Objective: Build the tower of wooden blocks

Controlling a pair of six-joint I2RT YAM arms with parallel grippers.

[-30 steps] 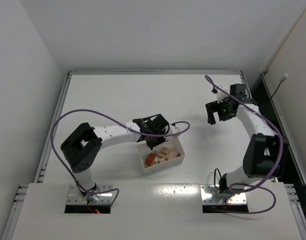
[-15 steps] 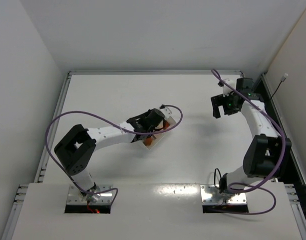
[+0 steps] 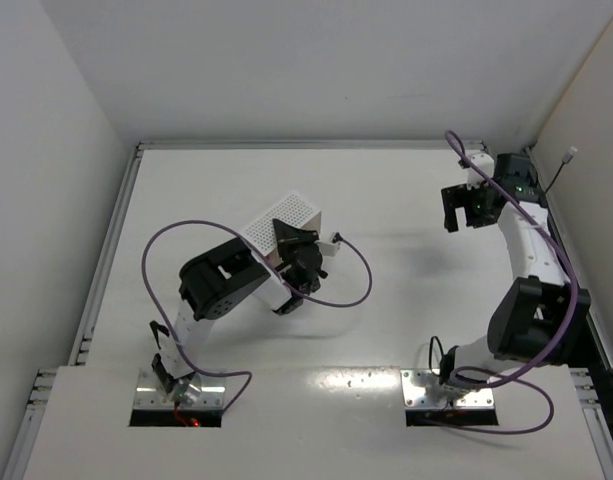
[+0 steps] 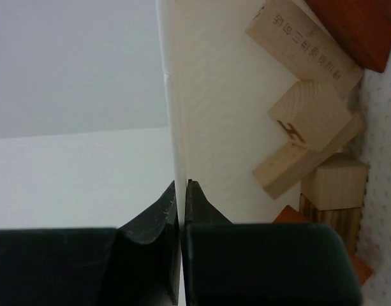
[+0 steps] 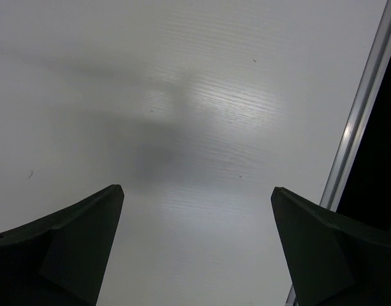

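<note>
L gripper [image 4: 180, 191] clamps thin wall of tipped white tray [image 4: 214, 108] w/ tan & reddish wood blocks [image 4: 308, 115], cubes & bars, inside. R gripper [image 5: 196, 190] spread wide, empty.

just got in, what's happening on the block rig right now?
The left gripper is shut on one wall of the white tray and holds it tipped up, so its dotted underside faces the overhead camera. The wood blocks, tan and reddish-brown, are jumbled together inside the tray, as the left wrist view shows. The right gripper is open and holds nothing; it hangs over bare table near the right edge. Nothing is stacked yet.
</note>
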